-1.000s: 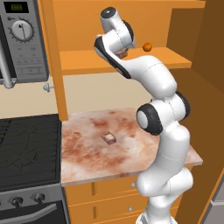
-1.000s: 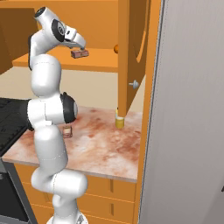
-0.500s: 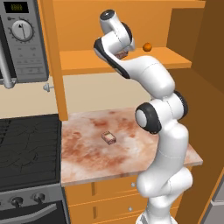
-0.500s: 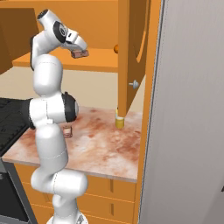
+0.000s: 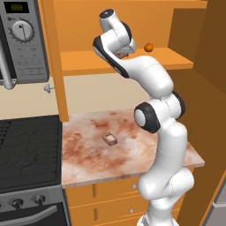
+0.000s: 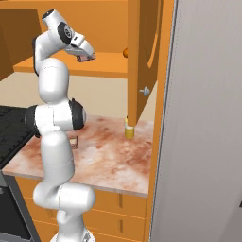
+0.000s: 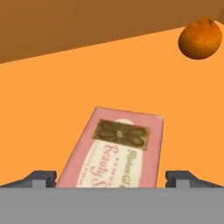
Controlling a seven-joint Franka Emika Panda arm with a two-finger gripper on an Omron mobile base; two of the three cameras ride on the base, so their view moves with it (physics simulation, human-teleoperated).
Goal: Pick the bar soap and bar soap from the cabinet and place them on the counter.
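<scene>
One bar soap (image 7: 114, 153), pink with a pale labelled top, lies flat on the cabinet shelf (image 7: 43, 109). My gripper (image 7: 110, 178) is open around it, a dark fingertip on each side and a gap between each and the soap. From the base views the gripper (image 5: 121, 54) (image 6: 85, 56) reaches into the orange cabinet (image 5: 88, 59) just above the shelf. The other bar soap (image 5: 109, 139) rests on the mottled counter (image 5: 88, 154); in the right base view this bar soap (image 6: 74, 141) is partly hidden behind my arm.
A small orange sits on the shelf to the right of the gripper. An open cabinet door (image 6: 144, 56) hangs to the right, above a yellow bottle (image 6: 128, 128). A stove (image 5: 26, 145) and a microwave (image 5: 22, 39) stand to the left.
The hand has shifted only slightly over the shelf soap. The jaws stay open, and the soap on the counter has not moved.
</scene>
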